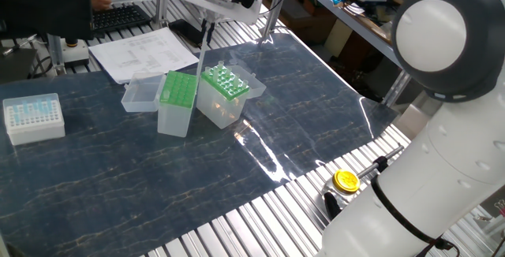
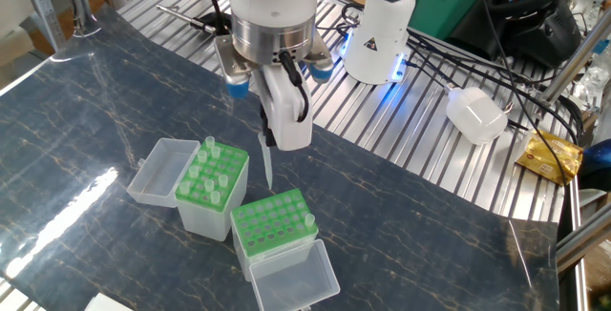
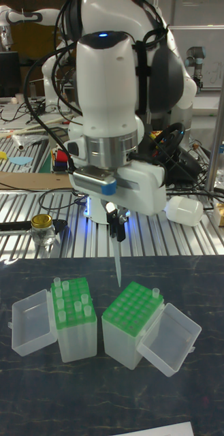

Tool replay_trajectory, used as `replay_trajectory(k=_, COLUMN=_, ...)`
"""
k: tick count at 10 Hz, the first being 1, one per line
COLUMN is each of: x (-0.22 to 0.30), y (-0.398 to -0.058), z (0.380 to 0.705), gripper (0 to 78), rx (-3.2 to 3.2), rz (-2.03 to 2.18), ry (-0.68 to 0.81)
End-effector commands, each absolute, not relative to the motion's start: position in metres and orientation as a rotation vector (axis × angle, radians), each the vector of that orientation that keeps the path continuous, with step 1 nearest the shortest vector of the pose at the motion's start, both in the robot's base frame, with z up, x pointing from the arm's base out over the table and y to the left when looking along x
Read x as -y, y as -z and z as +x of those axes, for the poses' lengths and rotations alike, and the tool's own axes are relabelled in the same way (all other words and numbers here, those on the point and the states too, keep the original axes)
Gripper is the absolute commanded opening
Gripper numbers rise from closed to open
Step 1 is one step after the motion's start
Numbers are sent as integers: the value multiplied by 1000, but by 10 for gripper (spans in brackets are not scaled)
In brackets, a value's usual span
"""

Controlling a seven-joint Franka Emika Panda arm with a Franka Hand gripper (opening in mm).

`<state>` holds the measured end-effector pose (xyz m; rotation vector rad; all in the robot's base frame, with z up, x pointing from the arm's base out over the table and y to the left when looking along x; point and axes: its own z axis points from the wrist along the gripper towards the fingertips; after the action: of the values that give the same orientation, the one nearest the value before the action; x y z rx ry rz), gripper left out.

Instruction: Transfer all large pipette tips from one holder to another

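Observation:
My gripper (image 2: 271, 137) (image 3: 115, 230) (image 1: 207, 24) is shut on one large pipette tip (image 2: 266, 164) (image 3: 118, 262) (image 1: 204, 48). The tip hangs upright in the air, between and above the two green-topped boxes. The wider holder (image 2: 267, 227) (image 3: 129, 310) (image 1: 177, 91) has a flat green grid top and carries a single tip (image 2: 310, 220) (image 3: 153, 293) at one corner. The other, narrower holder (image 2: 205, 220) (image 3: 77, 340) (image 1: 221, 111) has several tips (image 2: 210, 146) (image 3: 57, 285) standing in its rack. The held tip's point is clear of both tops.
Each box has a clear hinged lid lying open beside it (image 2: 158, 171) (image 2: 296, 275). A white box of pale-blue tips (image 1: 33, 117) sits at the far left, with papers (image 1: 142, 52) behind it. A yellow-capped jar (image 1: 346, 180) stands on the slatted metal edge by the robot's base.

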<state>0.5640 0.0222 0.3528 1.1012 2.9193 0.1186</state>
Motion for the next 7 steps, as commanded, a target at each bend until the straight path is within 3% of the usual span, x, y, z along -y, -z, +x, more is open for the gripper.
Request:
replay_trajectory(k=1, x=-22, y=-355, z=565, gripper=13, rx=-2980, rz=930, ry=-155)
replay_trajectory(k=7, x=-42, y=-357, z=564, gripper=13, rx=-2961, rz=1008, ry=-174)
